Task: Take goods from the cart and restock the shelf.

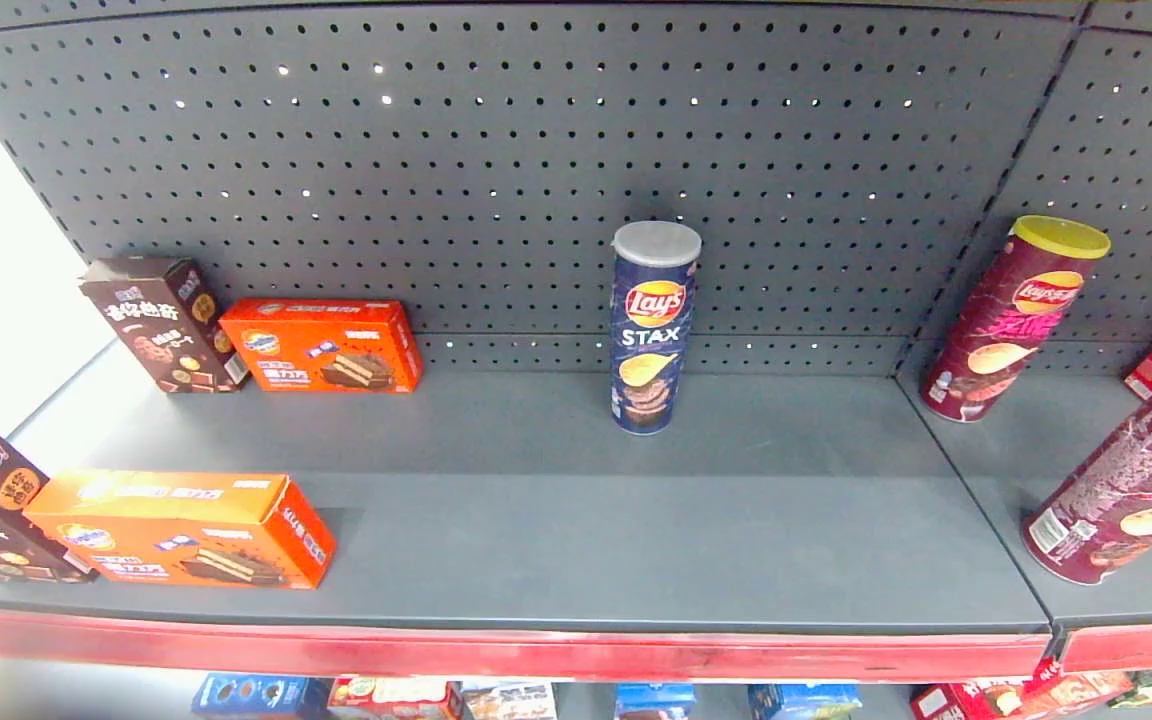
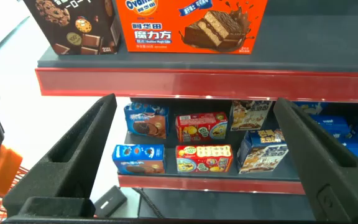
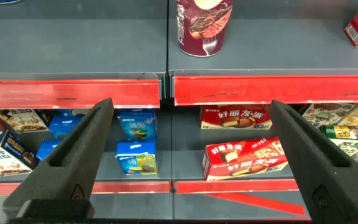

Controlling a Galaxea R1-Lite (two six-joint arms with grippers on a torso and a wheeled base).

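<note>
You see the left hand and right hand spread wide and empty, presumably ready to fetch stock, while the blue chip can stands upright at centre frame on the shelf, bare space around it for restocking.

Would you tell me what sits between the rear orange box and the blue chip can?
Nothing: in the head view, bare shelf runs from the rear orange box to the blue chip can.
</note>
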